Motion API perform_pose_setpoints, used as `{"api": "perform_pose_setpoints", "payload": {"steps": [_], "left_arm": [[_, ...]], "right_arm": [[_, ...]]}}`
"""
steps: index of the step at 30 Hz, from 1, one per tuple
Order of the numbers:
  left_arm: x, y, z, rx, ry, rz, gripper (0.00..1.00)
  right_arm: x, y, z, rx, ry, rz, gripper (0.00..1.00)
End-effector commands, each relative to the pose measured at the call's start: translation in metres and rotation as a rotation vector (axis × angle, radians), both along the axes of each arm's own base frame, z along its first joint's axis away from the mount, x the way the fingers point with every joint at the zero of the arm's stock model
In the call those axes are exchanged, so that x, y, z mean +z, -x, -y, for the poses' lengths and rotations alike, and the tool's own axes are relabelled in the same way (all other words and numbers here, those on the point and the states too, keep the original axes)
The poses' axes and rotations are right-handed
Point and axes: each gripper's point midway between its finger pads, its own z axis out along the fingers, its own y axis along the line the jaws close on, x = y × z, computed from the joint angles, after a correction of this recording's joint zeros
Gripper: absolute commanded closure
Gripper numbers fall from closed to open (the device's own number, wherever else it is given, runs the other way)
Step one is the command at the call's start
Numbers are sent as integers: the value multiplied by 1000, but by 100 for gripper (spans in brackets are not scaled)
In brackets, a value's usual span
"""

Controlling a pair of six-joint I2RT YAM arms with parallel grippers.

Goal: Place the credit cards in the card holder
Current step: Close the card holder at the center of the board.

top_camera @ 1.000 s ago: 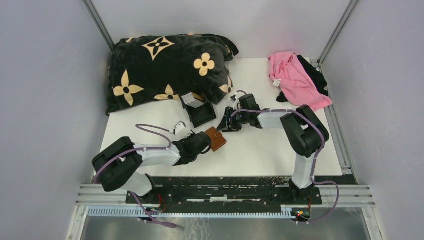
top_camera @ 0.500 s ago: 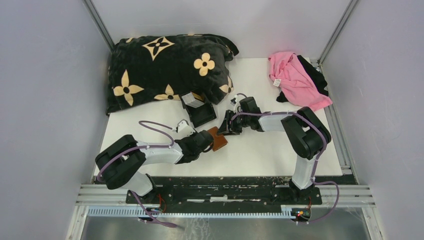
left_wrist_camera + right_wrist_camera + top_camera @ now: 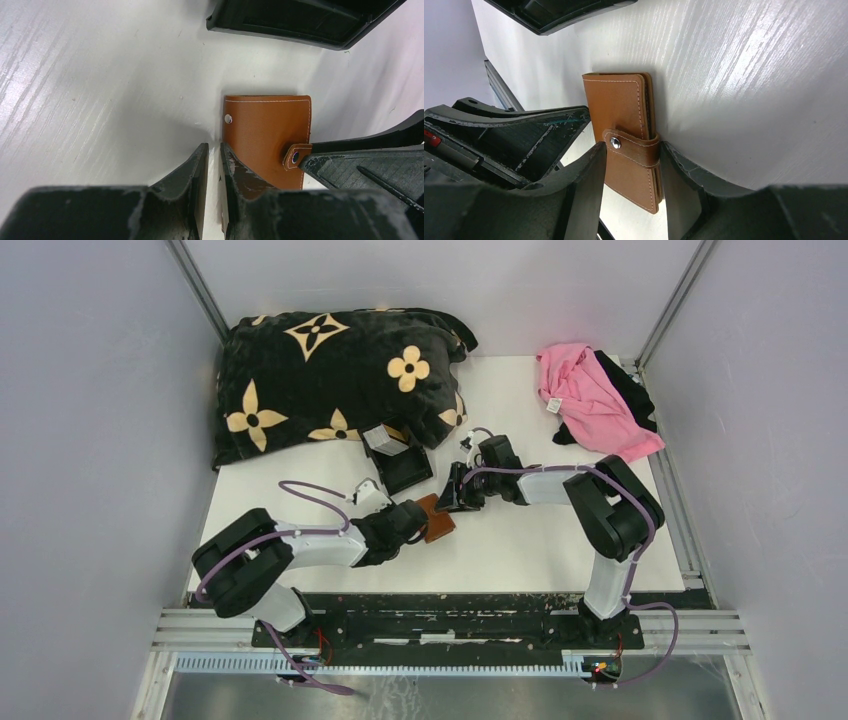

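Shows the wallet (image 3: 435, 518) at mid-table, just on the near side of the black tray (image 3: 404, 468) and apart from it, shut, with the snap tab (image 3: 644, 150) wrapped round one long edge. Shows the cards (image 3: 380, 439) as a pale stack at the far-left end of that tray, clear of the wallet and not yet in any pocket. Poses the left gripper (image 3: 214, 150) at the wallet's left side, fingers drawn almost together with only a thin slit between; cannot tell whether nipping a cover edge in that slit or merely pressing beside it. Reads as a steadying hold, meant to keep the wallet from sliding during work on the tab. Poses the right gripper (image 3: 631, 147) opposite, reaching in from the right, fingers partly open with one on each side of the tab; cannot tell whether squeezing the tab or only bracketing it. Reads as preparation for unsnapping, a needed first step given pockets shut away inside. Leaves the cards in the tray, probably for want of a free gripper. Calls next for a pull on the tab away from the snap against the left-side brace; risks dragging the whole wallet across the table (image 3: 540, 540) on any slip of that brace.
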Motion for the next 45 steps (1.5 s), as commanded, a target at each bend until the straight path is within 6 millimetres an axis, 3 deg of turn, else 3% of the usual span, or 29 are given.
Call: {"api": "perform_pose_setpoints", "payload": {"steps": [1,14,33,45], "left_arm": [[-53,50,-42,-103,-225,-240,76],[-49,43,-38,-109,-242,-225,76],[-48,39,-32,-130,-258,-226,76],[-49,39,-32,-136,-265,-230,76]], "right_arm": [[-25,18,17,18,113,-36,50],[-20,13,20,-10,146,-33,50],[-36,17,36,1,297,-119,53],[-15,3,23,-108,181,-136,51]]}}
